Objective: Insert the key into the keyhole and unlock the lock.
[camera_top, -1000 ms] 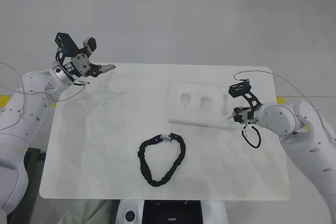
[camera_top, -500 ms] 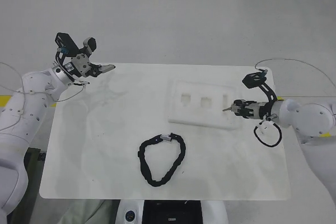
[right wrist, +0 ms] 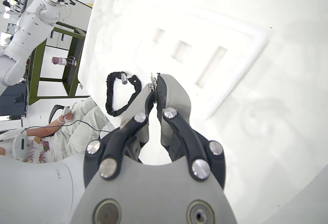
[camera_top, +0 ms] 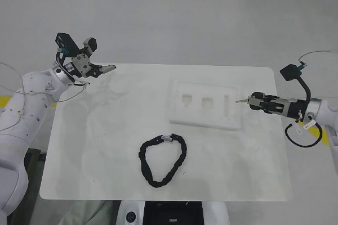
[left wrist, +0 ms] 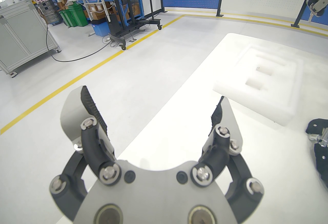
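Note:
A black chain lock [camera_top: 163,160] lies in a loop near the table's front middle, its metal lock cylinder [camera_top: 168,138] at the far side of the loop. My right gripper [camera_top: 253,100] hovers by the right end of the foam tray, shut on a small metal key [camera_top: 241,101] that points left. The right wrist view shows the key [right wrist: 153,78] pinched between the fingertips, with the chain lock [right wrist: 120,96] and its cylinder [right wrist: 124,78] beyond. My left gripper [camera_top: 98,68] is open with nothing in it, above the table's far left corner; its open fingers [left wrist: 85,107] show wide apart.
A white foam tray [camera_top: 205,104] with three rectangular recesses sits at the back right of the white table [camera_top: 101,140]. In the left wrist view the tray [left wrist: 269,81] lies ahead and the chain lock [left wrist: 317,132] sits at the picture's edge.
The right arm has swung outward to the right and turned, so the gripper with the key now points left at the tray's right end. The left arm has not moved.

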`<state>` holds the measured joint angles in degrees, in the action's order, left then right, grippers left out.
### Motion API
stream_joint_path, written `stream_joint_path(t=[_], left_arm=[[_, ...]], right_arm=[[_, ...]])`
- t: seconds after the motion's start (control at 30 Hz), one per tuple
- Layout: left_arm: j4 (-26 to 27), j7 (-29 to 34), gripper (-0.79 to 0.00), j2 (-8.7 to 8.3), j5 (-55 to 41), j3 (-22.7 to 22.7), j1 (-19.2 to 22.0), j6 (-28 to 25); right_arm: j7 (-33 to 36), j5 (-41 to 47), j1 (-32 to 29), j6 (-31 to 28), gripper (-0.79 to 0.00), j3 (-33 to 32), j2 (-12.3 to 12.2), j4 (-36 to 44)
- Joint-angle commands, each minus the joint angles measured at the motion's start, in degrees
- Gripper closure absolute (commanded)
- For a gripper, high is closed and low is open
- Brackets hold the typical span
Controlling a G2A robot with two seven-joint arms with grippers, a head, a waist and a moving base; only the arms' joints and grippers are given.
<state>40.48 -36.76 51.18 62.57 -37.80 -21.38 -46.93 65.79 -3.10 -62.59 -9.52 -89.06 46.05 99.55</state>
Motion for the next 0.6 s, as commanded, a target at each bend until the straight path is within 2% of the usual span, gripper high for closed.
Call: stream_joint_path(t=[0.0,0.2,0.27,0.4,0.47,0.57], left_arm=[[0.0,0.0,-0.785,0.0,0.0,0.0,0.0,0.0],[0.0,0.0,-0.785,0.0,0.0,0.0,0.0,0.0],[3.17,1.83,-0.785,-0.1,1.44,-0.08,-0.24,0.05],[8.73,4.07,-0.785,-0.78,3.16,-0.5,-1.58,-6.01],[11.69,1.85,-0.785,-0.98,0.89,-0.87,-3.77,-10.65],[16.48,3.2,-0.785,-1.54,3.22,-0.14,-6.36,-11.07]], right_arm=[[-0.2,-0.06,-0.05,-0.02,0.0,-0.01,0.0,0.0],[-0.2,-0.06,-0.05,-0.02,0.0,-0.01,0.0,0.0],[-0.2,-0.06,-0.05,-0.02,0.0,-0.01,0.0,0.0],[-0.2,-0.06,-0.05,-0.02,0.0,-0.01,0.0,0.0],[-0.2,-0.06,-0.05,-0.02,0.0,-0.01,0.0,0.0],[-0.2,-0.06,-0.05,-0.02,0.0,-0.01,0.0,0.0]])
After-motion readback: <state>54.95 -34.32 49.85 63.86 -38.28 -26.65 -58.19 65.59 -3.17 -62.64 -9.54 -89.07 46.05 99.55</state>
